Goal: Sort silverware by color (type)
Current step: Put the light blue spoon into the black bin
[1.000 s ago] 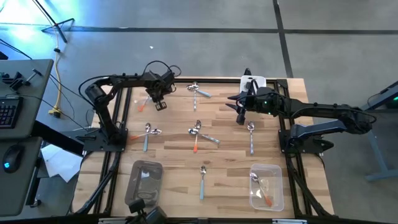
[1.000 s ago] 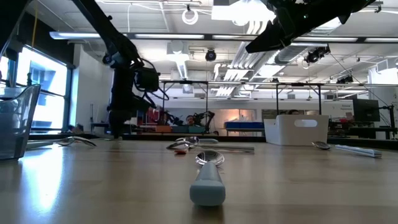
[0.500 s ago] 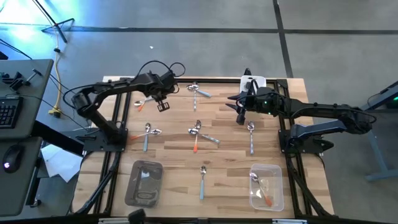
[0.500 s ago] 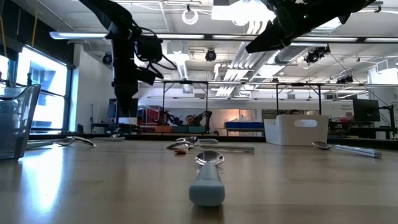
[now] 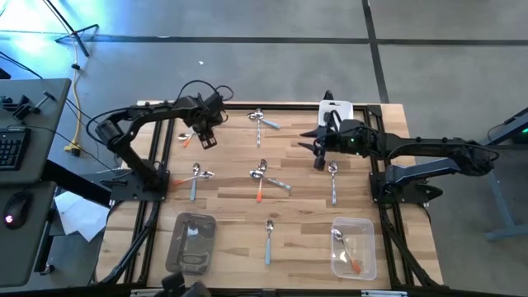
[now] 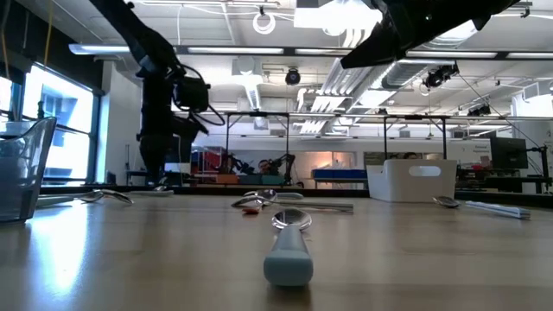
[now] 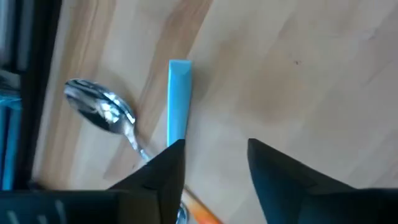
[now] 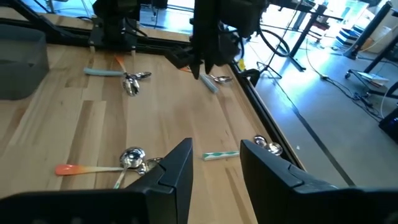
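Left wrist view: left claw (image 7: 211, 163), fingers apart, over blue-handled spoon (image 7: 178, 99) nr counter's (image 5: 297, 153) far-left corner. Best approach: centre fingers astride handle, avoid adjacent silver spoon (image 7: 102, 112). Right claw (image 5: 318, 157) apart, mid-counter, above bare wood.

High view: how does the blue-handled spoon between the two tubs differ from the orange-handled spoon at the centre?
The light-blue-handled metal spoon lies alone; the orange-handled metal spoon lies clustered with a silver spoon. The first handle is blue, the second orange. Both lie flat on the wooden table.
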